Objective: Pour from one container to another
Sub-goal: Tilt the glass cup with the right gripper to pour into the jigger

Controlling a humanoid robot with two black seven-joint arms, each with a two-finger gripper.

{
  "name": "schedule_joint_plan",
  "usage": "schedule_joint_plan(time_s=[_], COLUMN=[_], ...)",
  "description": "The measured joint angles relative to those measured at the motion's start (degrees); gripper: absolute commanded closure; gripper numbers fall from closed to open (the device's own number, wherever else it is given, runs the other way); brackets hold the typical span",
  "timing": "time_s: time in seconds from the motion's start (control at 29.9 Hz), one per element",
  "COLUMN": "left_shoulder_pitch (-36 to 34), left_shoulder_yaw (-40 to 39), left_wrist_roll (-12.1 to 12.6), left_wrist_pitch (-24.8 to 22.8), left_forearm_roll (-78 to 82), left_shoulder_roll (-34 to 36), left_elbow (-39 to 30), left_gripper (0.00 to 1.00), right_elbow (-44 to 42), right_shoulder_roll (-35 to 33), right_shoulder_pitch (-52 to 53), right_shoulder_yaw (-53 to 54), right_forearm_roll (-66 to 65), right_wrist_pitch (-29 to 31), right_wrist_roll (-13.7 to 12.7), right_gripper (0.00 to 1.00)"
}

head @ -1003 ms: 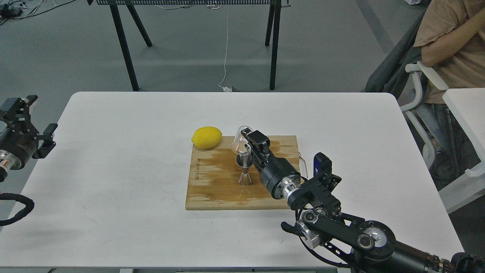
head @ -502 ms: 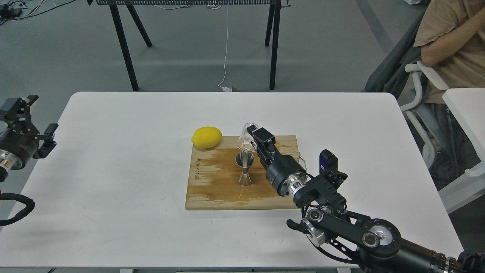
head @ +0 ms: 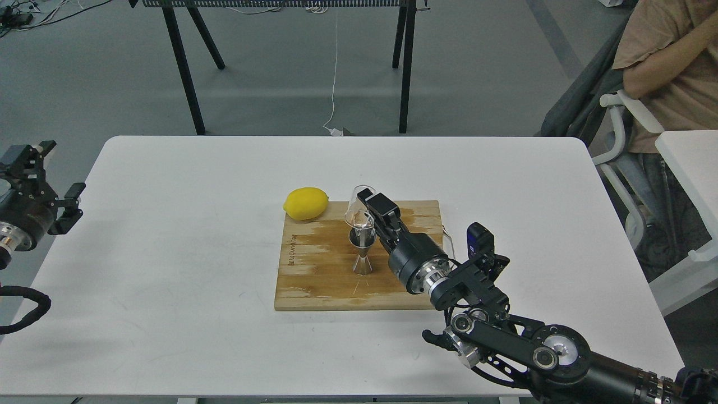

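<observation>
The steel jigger (head: 363,252) stands upright on the wooden board (head: 314,275), near its middle. Just above its top cone hangs the small clear glass cup (head: 357,210), tipped far over with its mouth down towards the jigger's rim. My right gripper (head: 370,209) is shut on the cup from the right, its arm running down to the lower right corner. My left gripper (head: 39,179) hovers off the table's left edge, far from the board; its fingers stand apart with nothing between them.
A yellow lemon (head: 305,203) lies at the board's far left corner, partly on the white table (head: 168,252). A seated person (head: 667,67) and a white chair are at the right. Black table legs stand behind.
The right gripper with the cup swung back left and down over the jigger after having drifted right and up half a second ago; the cup is tipped about as before. The left arm stayed put.
</observation>
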Motion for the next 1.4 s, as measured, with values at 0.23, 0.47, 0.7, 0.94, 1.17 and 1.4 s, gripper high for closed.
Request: schedule_joint_plan(time_s=[0.23, 0.47, 0.7, 0.94, 1.17, 1.4], left_shoulder_pitch=[0.0, 0.0, 0.0, 0.0, 0.0, 0.0], left_shoulder_yaw=[0.0, 0.0, 0.0, 0.0, 0.0, 0.0], left_wrist_roll=[0.0, 0.0, 0.0, 0.0, 0.0, 0.0], left_wrist_pitch=[0.0, 0.0, 0.0, 0.0, 0.0, 0.0], left_forearm_roll=[0.0, 0.0, 0.0, 0.0, 0.0, 0.0], left_shoulder_roll=[0.0, 0.0, 0.0, 0.0, 0.0, 0.0], left_elbow=[0.0, 0.0, 0.0, 0.0, 0.0, 0.0], left_gripper=[0.01, 0.01, 0.01, 0.01, 0.01, 0.01], right_elbow=[-0.58, -0.7, -1.47, -1.95, -2.5, -3.09], right_shoulder_roll=[-0.58, -0.6, -0.66, -0.63, -0.66, -0.61], right_shoulder_pitch=[0.03, 0.07, 0.35, 0.42, 1.43, 1.75], right_shoulder_yaw=[-0.11, -0.2, -0.29, -0.48, -3.56, -3.89], right_forearm_roll=[-1.35, -1.55, -3.14, -4.22, -4.36, -4.38], right_wrist_pitch=[0.0, 0.0, 0.0, 0.0, 0.0, 0.0], right_wrist_roll=[0.04, 0.6, 0.75, 0.79, 1.27, 1.92], right_gripper=[0.59, 0.59, 0.59, 0.59, 0.59, 0.59])
